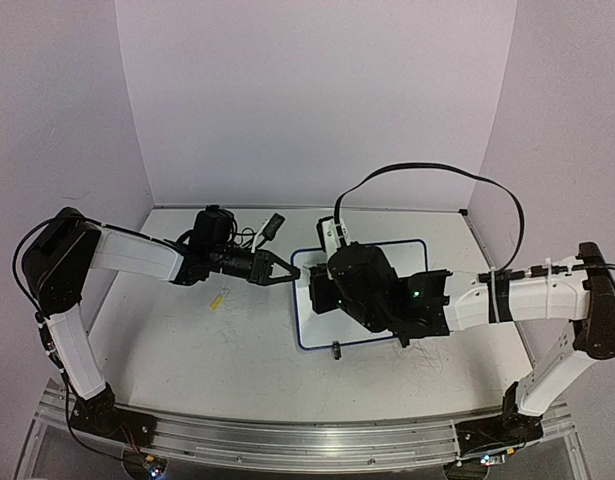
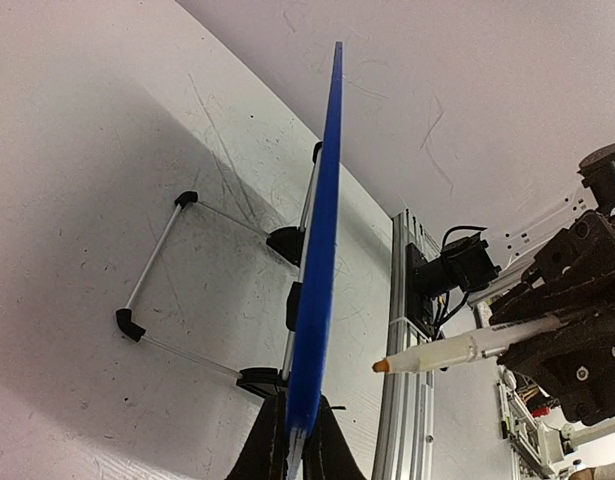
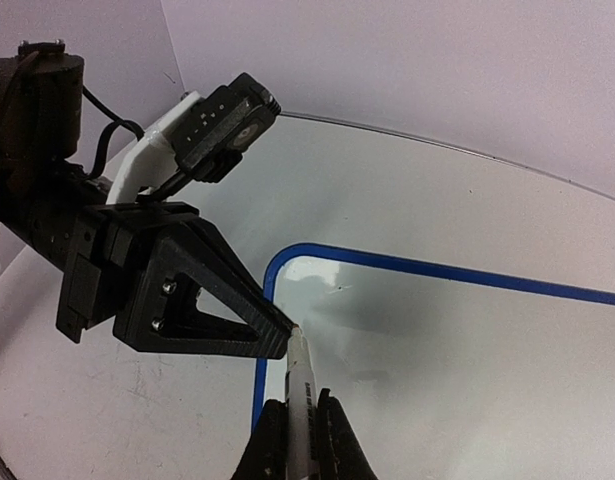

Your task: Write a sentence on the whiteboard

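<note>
The whiteboard point(image 1: 402, 258) with its blue frame stands tilted on its wire stand at mid table. My left gripper point(image 1: 285, 271) is shut on its left edge; the left wrist view shows the board edge-on point(image 2: 322, 250) between the fingers of the left gripper point(image 2: 294, 445). My right gripper point(image 3: 302, 435) is shut on a white marker point(image 3: 303, 385) and covers much of the board in the top view point(image 1: 327, 288). The marker's orange-yellow tip point(image 2: 381, 366) is a little off the board face, near the left finger point(image 3: 217, 300). No sentence shows on the board point(image 3: 437, 350), only a tiny faint mark.
A small yellow piece point(image 1: 219, 298) lies on the table left of the board. The board's black foot point(image 1: 336, 349) sits at its near edge and the wire stand point(image 2: 157, 290) behind it. The aluminium rail point(image 1: 287, 435) runs along the table's near edge. Grey scribbles mark the tabletop.
</note>
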Controlling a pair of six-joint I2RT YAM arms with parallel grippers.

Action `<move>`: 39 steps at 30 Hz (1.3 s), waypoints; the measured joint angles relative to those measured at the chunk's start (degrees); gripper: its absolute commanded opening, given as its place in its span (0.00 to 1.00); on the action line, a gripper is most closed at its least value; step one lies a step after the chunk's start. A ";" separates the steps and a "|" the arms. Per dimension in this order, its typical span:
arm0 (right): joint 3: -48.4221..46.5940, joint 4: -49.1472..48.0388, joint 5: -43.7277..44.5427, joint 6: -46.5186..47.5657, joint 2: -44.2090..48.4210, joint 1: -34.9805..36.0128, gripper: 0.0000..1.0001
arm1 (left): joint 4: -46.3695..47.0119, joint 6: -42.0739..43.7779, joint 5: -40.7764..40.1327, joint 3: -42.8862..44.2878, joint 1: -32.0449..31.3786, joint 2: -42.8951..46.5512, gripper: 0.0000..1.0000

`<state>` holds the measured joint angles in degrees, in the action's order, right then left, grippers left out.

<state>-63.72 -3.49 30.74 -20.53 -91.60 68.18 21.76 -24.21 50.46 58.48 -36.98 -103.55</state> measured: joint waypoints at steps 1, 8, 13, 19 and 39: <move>-0.19 -0.04 0.11 0.00 -0.25 0.00 0.00 | 0.00 0.00 0.00 0.00 -0.01 0.00 0.01; -0.59 -0.31 0.45 -0.02 -1.70 0.00 0.00 | 0.24 0.00 0.00 -0.02 -0.02 0.00 0.00; -0.59 -0.38 1.16 -0.08 -2.29 0.00 0.00 | 0.28 0.02 0.00 -0.06 -0.10 0.00 0.00; -0.59 -0.67 1.46 -0.25 -2.29 0.00 0.00 | 0.33 0.02 0.00 -0.11 -0.10 0.00 0.00; -0.92 -2.42 3.32 -0.40 -3.86 0.00 0.00 | 0.33 0.17 -0.02 -0.11 -0.23 0.00 0.00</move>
<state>-64.64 -5.91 34.05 -20.93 -95.46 68.18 22.09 -24.03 50.43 58.37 -37.21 -103.55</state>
